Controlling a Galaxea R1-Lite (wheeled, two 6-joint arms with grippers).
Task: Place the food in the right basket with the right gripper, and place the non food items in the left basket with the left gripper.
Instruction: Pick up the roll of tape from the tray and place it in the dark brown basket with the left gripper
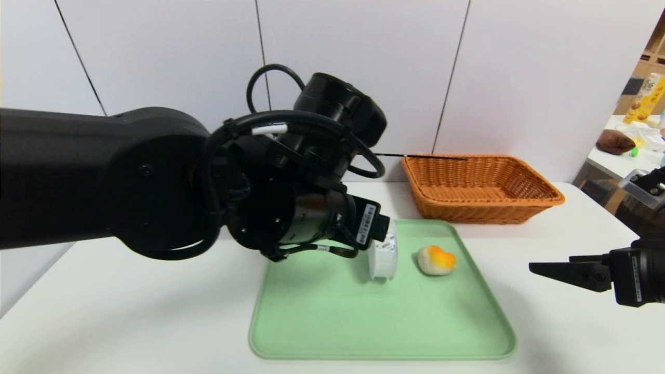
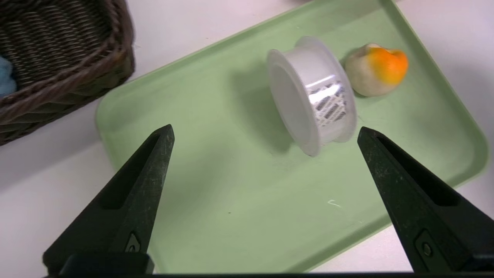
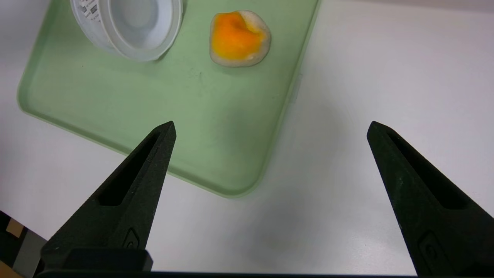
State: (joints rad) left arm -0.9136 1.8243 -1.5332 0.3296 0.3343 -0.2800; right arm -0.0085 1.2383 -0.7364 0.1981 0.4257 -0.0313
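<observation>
White tape roll [image 2: 312, 94] on edge beside orange-topped bun [image 2: 376, 69].

White table [image 1: 130, 311], smooth top, set against a white panelled wall. Directly on it:
- green tray [image 1: 332, 332], near the middle, rounded corners, raised rim.
- orange wicker basket [image 1: 480, 189], toward the wall, right of centre, just beyond the tray's far right corner; small gap of tabletop between them.
- dark brown wicker basket [image 2: 65, 58], seen only in the left wrist view, just beside one tray corner, apparently not touching it; something blue inside, too cropped to identify.
</observation>
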